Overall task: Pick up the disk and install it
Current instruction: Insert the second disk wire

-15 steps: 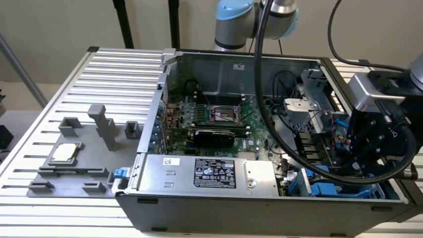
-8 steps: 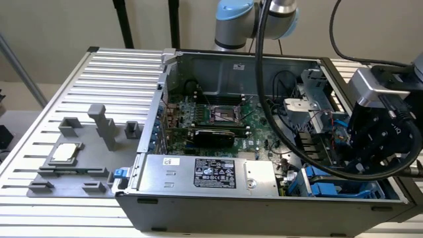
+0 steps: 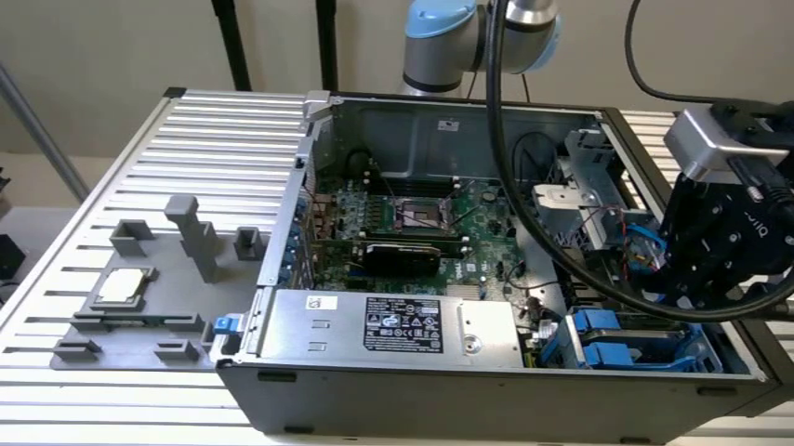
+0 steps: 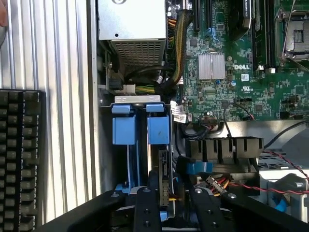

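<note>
The disk (image 4: pixel 164 176) stands on edge in the drive bay at the front corner of the open computer case (image 3: pixel 285 279), on the exterior view's right. I see its thin side, with a bright blue carrier tab (image 4: pixel 158 129) at its far end. My black gripper (image 4: pixel 174 208) is low over that bay, one finger on each side of the disk, open. In the exterior view the gripper (image 3: pixel 682 293) hangs just behind the bay's blue carriers (image 3: pixel 608 339).
A second blue carrier (image 4: pixel 124 130) sits in the slot beside the disk. The silver power supply box (image 3: pixel 385 325), motherboard (image 3: pixel 422 223) and loose cables (image 4: pixel 227 183) crowd the case. A grey fixture with a small silver chip (image 3: pixel 125 283) lies on the slatted table. A keyboard (image 4: pixel 19 159) lies beside the case.
</note>
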Robot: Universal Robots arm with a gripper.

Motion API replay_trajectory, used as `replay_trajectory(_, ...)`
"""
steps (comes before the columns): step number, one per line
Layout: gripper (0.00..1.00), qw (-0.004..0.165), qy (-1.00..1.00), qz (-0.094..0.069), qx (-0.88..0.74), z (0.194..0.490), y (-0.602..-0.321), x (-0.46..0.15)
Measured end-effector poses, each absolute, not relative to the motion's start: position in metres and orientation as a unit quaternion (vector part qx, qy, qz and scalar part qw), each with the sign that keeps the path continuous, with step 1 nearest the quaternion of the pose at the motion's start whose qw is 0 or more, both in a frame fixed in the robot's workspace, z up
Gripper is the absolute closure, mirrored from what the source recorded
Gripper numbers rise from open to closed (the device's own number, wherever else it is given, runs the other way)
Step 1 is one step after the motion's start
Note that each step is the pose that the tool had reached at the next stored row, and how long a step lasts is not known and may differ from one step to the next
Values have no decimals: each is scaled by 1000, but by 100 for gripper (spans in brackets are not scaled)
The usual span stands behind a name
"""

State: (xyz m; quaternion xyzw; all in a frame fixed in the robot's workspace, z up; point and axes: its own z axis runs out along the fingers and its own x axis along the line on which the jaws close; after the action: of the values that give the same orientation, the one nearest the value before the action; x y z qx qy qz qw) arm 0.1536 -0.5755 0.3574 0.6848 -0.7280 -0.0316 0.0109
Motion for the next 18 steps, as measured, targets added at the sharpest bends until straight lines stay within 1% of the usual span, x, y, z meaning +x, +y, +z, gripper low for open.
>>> replay_trajectory(13,0,11,-728,-31,685,358,-576,154)
replay_trajectory(18,0,11,-728,-32,685,378,-575,154)
